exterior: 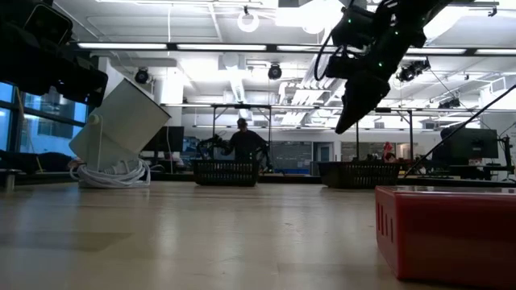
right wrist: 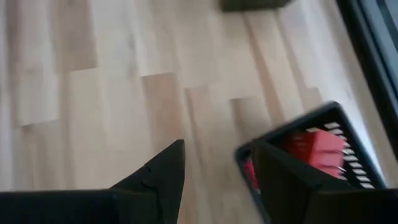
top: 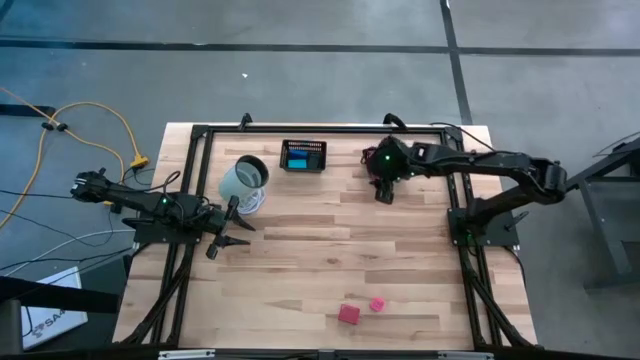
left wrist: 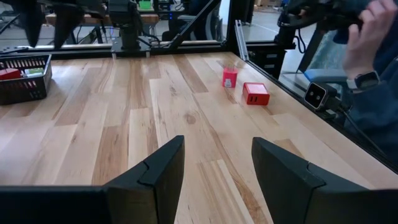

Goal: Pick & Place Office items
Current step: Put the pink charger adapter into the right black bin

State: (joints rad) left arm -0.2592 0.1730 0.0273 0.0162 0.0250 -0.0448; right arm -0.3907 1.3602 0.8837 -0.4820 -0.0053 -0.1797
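Closest to my low cam is the red block (exterior: 447, 229), sitting by the worktop's (top: 330, 270) near edge with a pink block (top: 377, 304) just beside it, lots of bare wood around. Left tool (left wrist: 214, 171) is open and empty, right tool (right wrist: 214, 171) open above a mesh basket (right wrist: 348, 140) holding red pieces. Far back, another basket (top: 303, 156) holds blue stuff.

You have a black mesh basket (top: 303, 157) at the table's (top: 330, 270) far edge. A tilted white cup (top: 243, 180) sits beside it.
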